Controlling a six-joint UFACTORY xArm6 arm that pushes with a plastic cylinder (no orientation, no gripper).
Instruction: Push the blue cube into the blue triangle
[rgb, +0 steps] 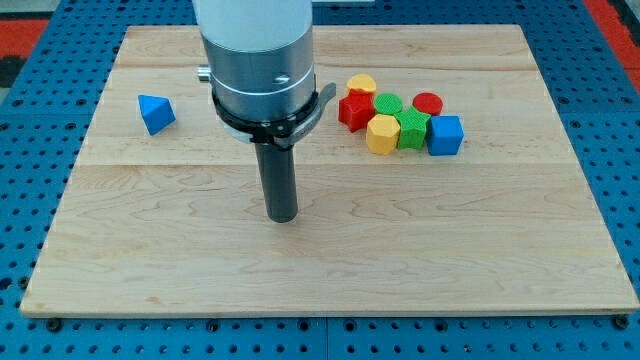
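The blue cube (445, 135) sits at the right end of a cluster of blocks right of the board's middle. The blue triangle (155, 113) lies alone near the board's left edge, towards the view's top. My tip (282, 216) rests on the wood near the board's middle, well left of and below the cube, and right of and below the triangle. It touches no block.
The cluster holds a yellow block (362, 85), a red star-like block (355, 111), a green cylinder (388, 104), a red cylinder (428, 103), a yellow hexagonal block (382, 134) and a green block (412, 130). The wooden board (330, 270) lies on a blue pegboard.
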